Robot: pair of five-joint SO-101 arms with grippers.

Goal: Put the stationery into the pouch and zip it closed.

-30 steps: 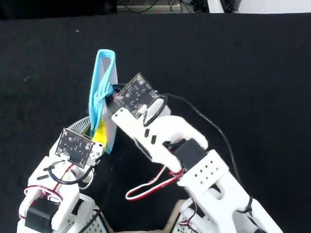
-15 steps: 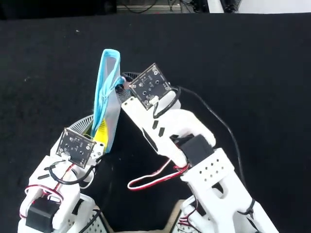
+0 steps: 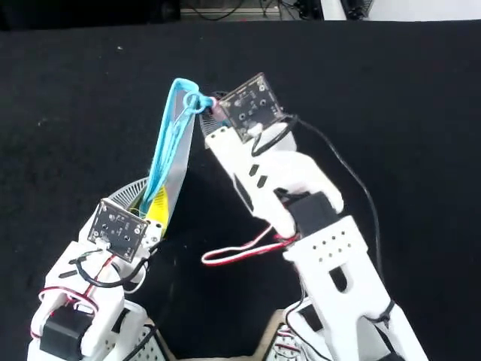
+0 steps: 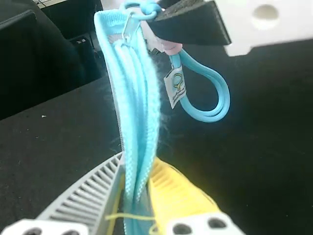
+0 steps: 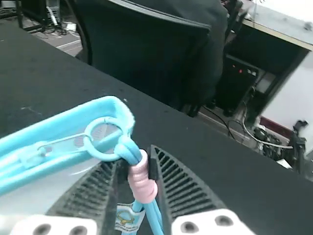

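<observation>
A light blue pouch (image 3: 169,154) stands on edge, stretched between the two arms over the black table (image 3: 376,98). My left gripper (image 3: 152,198) is shut on its near end; the left wrist view has the pouch's zip edge (image 4: 138,122) pinched between the grey and yellow fingers (image 4: 181,200) of my left gripper (image 4: 137,200). My right gripper (image 3: 209,109) is at the far end. In the right wrist view my right gripper (image 5: 138,169) is shut on the zipper pull (image 5: 142,183), a blue cord with a pink bead, tied to a ring (image 5: 102,133) at the pouch (image 5: 54,134) corner. The pull's cord loop (image 4: 208,98) hangs below. The pouch's contents are hidden.
Red and white wires (image 3: 233,257) loop between the two arm bases. A dark chair (image 5: 151,54) and cables stand beyond the table's far edge. Bare black cloth extends left, right and beyond the pouch.
My right gripper has moved away from the left arm, farther across the table, drawing the zipper pull with it. The pouch has stayed about the same length and now leans right. The left arm has kept still.
</observation>
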